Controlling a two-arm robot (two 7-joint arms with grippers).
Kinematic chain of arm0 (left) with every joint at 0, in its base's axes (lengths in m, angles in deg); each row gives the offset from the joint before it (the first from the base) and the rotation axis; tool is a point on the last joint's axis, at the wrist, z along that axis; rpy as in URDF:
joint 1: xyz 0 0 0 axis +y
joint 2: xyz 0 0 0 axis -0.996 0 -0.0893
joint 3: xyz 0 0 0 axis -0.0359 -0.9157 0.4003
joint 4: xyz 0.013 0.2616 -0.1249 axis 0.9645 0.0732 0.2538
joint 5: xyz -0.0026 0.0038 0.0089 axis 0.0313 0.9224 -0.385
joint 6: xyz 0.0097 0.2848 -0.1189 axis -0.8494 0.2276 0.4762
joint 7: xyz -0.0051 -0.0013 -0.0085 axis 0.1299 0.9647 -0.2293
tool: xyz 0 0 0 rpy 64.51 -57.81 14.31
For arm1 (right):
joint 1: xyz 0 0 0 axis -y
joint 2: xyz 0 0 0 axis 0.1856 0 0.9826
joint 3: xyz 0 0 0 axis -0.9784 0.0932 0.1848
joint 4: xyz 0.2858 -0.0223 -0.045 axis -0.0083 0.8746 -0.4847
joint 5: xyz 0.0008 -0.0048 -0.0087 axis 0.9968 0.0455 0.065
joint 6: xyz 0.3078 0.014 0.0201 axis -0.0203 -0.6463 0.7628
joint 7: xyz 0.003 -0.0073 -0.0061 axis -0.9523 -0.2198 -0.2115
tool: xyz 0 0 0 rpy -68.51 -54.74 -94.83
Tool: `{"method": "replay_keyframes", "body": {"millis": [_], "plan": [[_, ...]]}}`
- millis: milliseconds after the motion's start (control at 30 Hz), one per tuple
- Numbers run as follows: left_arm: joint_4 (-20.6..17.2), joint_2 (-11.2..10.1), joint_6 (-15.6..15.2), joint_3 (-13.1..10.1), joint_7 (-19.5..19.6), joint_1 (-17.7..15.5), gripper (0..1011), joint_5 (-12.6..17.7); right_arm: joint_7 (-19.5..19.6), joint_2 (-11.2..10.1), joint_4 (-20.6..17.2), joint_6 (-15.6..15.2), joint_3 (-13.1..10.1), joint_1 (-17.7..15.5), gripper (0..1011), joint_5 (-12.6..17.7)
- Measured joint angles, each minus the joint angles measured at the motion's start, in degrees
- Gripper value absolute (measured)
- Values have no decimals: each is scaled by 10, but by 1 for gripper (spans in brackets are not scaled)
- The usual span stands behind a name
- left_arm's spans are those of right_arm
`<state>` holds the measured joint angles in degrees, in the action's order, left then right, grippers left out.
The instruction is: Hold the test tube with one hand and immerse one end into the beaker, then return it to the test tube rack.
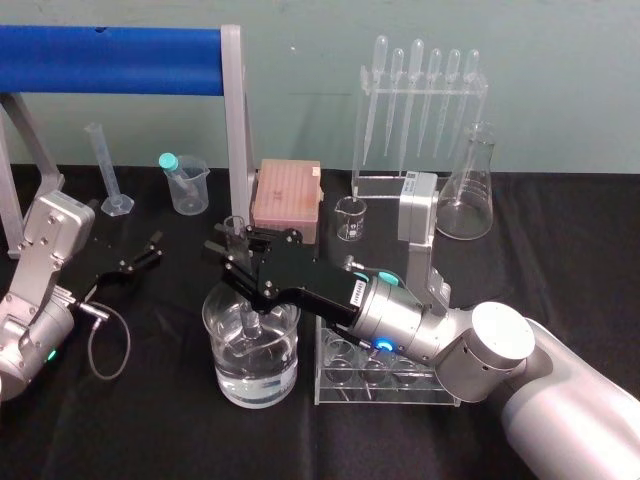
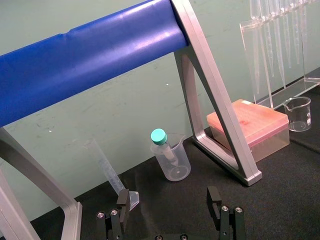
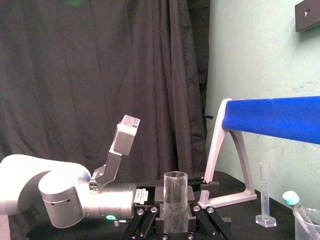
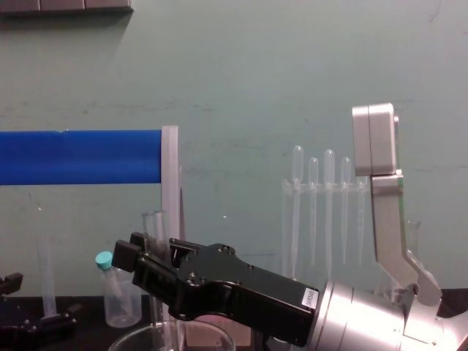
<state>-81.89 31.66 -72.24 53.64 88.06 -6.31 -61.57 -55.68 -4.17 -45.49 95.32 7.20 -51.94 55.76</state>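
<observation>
The test tube [image 1: 236, 228] stands upright, and my right gripper [image 1: 236, 255] is shut on its upper part. Its lower end dips into the water in the wide glass beaker [image 1: 218, 318] just below the gripper. In the right wrist view the test tube [image 3: 176, 197] rises between the black fingers [image 3: 145, 220]. From the chest view the test tube [image 4: 155, 234] sticks up above the right gripper [image 4: 150, 259], with the beaker's rim [image 4: 139, 338] beneath. The clear test tube rack [image 1: 400, 392] sits right of the beaker, under my right wrist. My left gripper [image 1: 128, 264] rests open at the far left.
Along the back stand a graduated cylinder [image 1: 105, 170], a plastic beaker [image 1: 190, 188] with a teal-capped tube, a pink box [image 1: 288, 195], a tiny glass beaker [image 1: 350, 218], a pipette stand [image 1: 420, 110] and a conical flask [image 1: 470, 185]. A blue-barred metal frame [image 1: 120, 60] spans the back left.
</observation>
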Motion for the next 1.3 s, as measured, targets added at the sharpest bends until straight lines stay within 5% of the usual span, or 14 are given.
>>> {"method": "replay_keyframes", "body": {"millis": [1300], "plan": [[0,0,0,0,0,0,1000,0,0,0,0,0,0,0,222,0]]}}
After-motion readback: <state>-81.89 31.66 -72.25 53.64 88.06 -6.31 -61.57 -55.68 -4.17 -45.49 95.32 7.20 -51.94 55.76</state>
